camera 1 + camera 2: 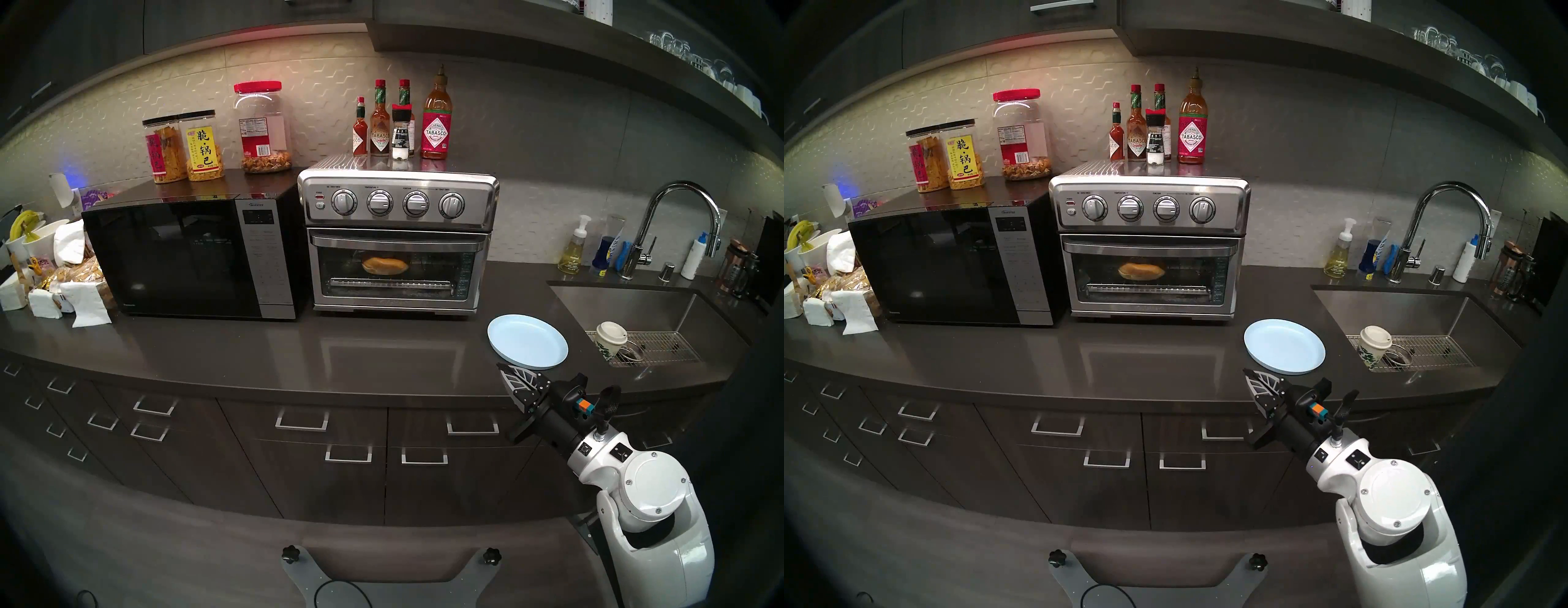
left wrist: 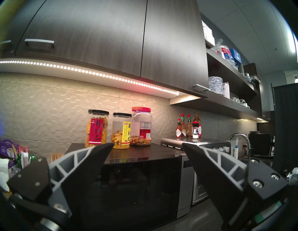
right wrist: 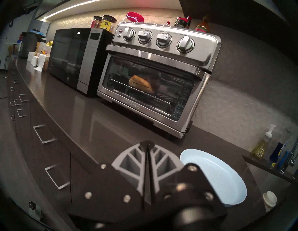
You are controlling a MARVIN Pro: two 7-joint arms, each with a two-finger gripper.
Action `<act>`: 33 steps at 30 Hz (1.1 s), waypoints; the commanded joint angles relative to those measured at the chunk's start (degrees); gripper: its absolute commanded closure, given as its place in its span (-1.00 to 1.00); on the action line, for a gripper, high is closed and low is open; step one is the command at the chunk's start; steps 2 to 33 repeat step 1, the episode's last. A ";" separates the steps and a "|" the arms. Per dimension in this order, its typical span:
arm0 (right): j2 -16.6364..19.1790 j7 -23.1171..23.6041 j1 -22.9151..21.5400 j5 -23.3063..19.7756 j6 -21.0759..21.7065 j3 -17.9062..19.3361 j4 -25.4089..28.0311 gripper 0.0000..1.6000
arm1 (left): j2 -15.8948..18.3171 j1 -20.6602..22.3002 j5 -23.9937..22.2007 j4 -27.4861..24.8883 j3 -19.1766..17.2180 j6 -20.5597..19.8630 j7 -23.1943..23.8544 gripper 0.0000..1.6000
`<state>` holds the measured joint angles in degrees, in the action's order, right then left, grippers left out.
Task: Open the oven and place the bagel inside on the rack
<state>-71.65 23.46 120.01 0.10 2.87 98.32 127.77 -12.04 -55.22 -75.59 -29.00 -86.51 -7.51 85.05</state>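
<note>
With the golden-brown bagel (image 1: 385, 265) racked behind the steel toaster oven's (image 1: 398, 237) shut door, your clenched, empty right pincer (image 3: 147, 144) needed only a clean retreat past the blue plate (image 1: 527, 344).

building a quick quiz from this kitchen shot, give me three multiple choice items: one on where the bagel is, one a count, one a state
1. Where is the bagel?
A. on the plate
B. inside the oven
C. in the sink

2. How many knobs does the oven have?
A. two
B. three
C. four

3. How is the oven's door?
A. closed
B. dropped fully open
C. removed

Key: 1 B, it shows through the glass, on the rack; the blue plate is bare. 2 C, four in a row across the top. 3 A, it stands flush against the front.
</note>
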 commanded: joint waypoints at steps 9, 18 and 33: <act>-1.17 -1.15 0.85 0.03 -6.72 -0.18 -0.55 0.46 | 0.70 0.37 -0.43 -0.09 -0.50 -0.01 -0.05 -1.00; -1.17 -1.15 0.85 0.03 -6.72 -0.18 -0.55 0.46 | 0.70 0.37 -0.43 -0.09 -0.50 -0.01 -0.05 -1.00; -1.17 -1.15 0.85 0.03 -6.72 -0.18 -0.55 0.46 | 0.70 0.37 -0.43 -0.09 -0.50 -0.01 -0.05 -1.00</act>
